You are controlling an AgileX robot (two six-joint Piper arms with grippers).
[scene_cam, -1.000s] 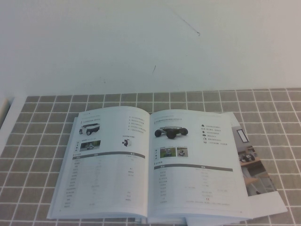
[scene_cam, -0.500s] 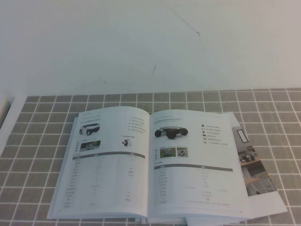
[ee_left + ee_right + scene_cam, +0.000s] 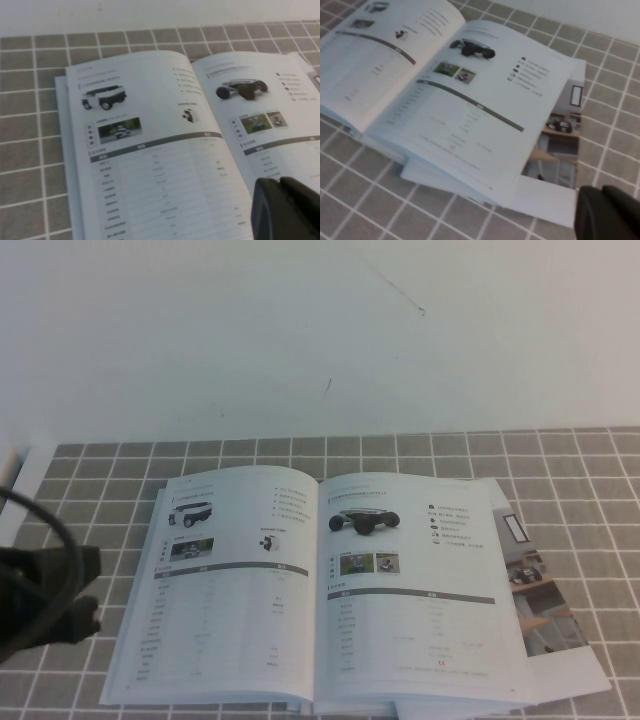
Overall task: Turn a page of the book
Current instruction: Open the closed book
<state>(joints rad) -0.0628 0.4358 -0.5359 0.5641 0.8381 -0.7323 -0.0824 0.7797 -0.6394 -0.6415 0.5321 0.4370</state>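
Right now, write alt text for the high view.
An open catalogue lies flat on a grey tiled mat, its right page showing a black four-wheeled rover. The left arm intrudes at the left edge; the right claw is not visible.

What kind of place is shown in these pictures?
Probably a robot test bench: a grey tiled mat before a plain white wall, an open book on it, the left gripper and shut right gripper above.

The book (image 3: pixel 320 590) is smooth white paper, and its page (image 3: pixel 415 585) just beyond the left gripper (image 3: pixel 287 210) carries a faint gloss. Both grippers' casings look like matt black plastic, the right gripper (image 3: pixel 610 212) included. Under the book lies a matt tiled mat (image 3: pixel 90 470).
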